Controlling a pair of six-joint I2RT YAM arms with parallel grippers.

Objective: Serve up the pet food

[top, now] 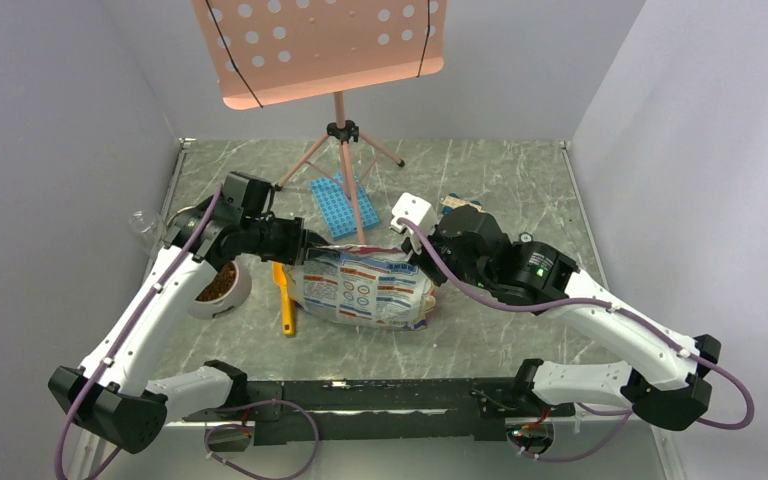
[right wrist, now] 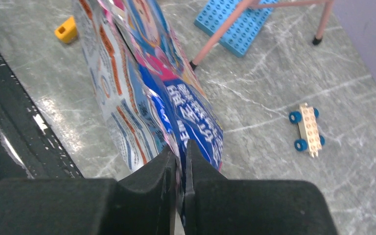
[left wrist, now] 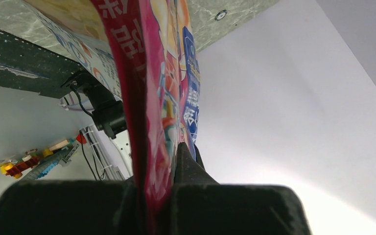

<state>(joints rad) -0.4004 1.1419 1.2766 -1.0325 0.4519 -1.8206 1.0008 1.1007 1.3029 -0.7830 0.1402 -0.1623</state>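
Dark brown pet food (top: pixel 216 283) fills a pale bowl (top: pixel 244 291) at the left of the table. A pink-and-blue printed foil bag (top: pixel 365 290) stands in the middle, stretched between both arms. My left gripper (top: pixel 305 243) is shut on the bag's upper left edge; the left wrist view has the foil bag (left wrist: pixel 152 73) pinched flat in the left gripper (left wrist: pixel 161 161). My right gripper (top: pixel 417 262) holds the right edge; in the right wrist view the foil bag (right wrist: pixel 142 98) runs into the right gripper (right wrist: pixel 181 149), the jaws showing a thin gap around the foil.
A yellow scoop (top: pixel 283 300) lies between bowl and bag. Behind the bag are a blue studded plate (top: pixel 345 205) and a pink music stand (top: pixel 340 130) on tripod legs. A small wheeled brick toy (right wrist: pixel 306 128) sits right of the bag. A black rail (top: pixel 380 395) runs along the near edge.
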